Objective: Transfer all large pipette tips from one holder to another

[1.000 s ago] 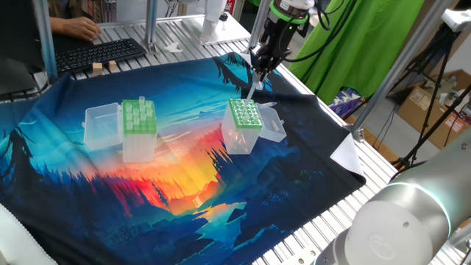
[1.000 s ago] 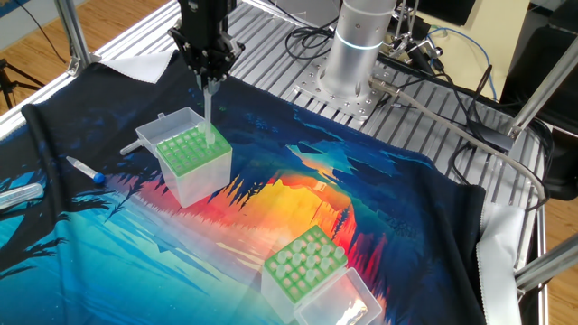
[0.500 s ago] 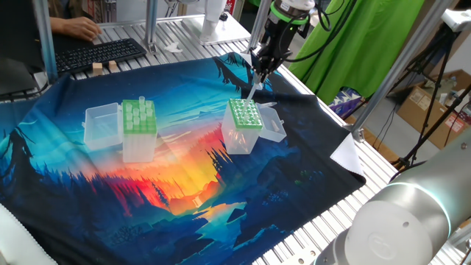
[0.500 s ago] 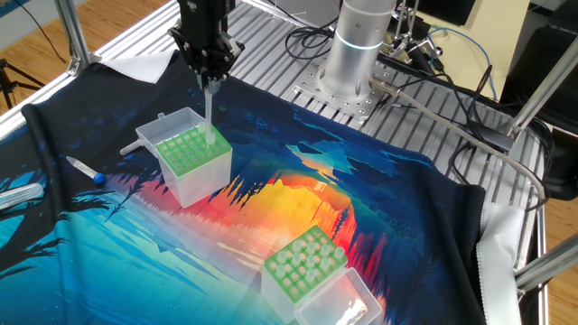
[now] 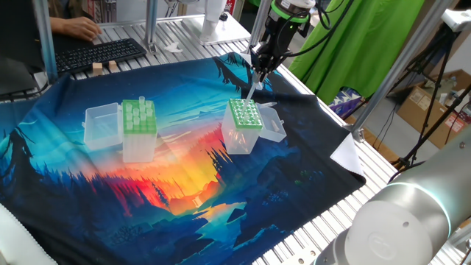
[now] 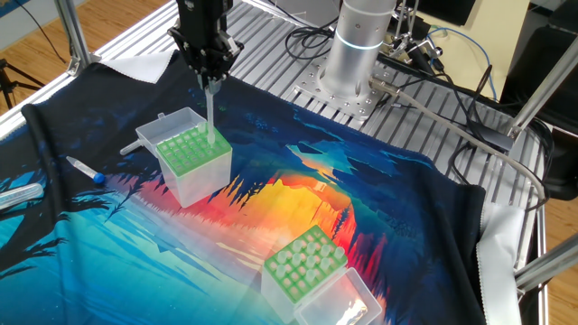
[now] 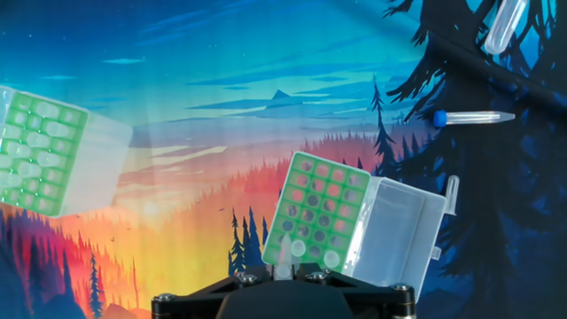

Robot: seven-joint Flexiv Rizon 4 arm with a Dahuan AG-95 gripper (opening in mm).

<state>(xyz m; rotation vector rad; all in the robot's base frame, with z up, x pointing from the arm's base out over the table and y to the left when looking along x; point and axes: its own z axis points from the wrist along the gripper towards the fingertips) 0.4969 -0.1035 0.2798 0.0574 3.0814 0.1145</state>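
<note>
In one fixed view the claw (image 5: 259,68) grips a pipette tip (image 5: 252,90) above the narrower box (image 5: 243,125) near the table's far edge, in the other fixed view the wide-holed box (image 6: 302,266) sits toward the near edge, and the hand view shows two tips (image 7: 330,258) seated in the narrower box.

A robotics lab. The desk (image 5: 184,33) is slotted aluminium under a printed cloth (image 5: 176,177), ringed by metal frame posts (image 5: 45,40). A green backdrop (image 5: 353,44), loose cables (image 6: 424,54) and a keyboard (image 5: 99,53) surround it.

We count two green-topped boxes (image 5: 244,125) (image 5: 138,129), one pipette tip (image 6: 210,116) in the end effector (image 6: 208,79), two capped tubes (image 7: 471,117) (image 7: 503,25), and one keyboard (image 5: 99,53).
</note>
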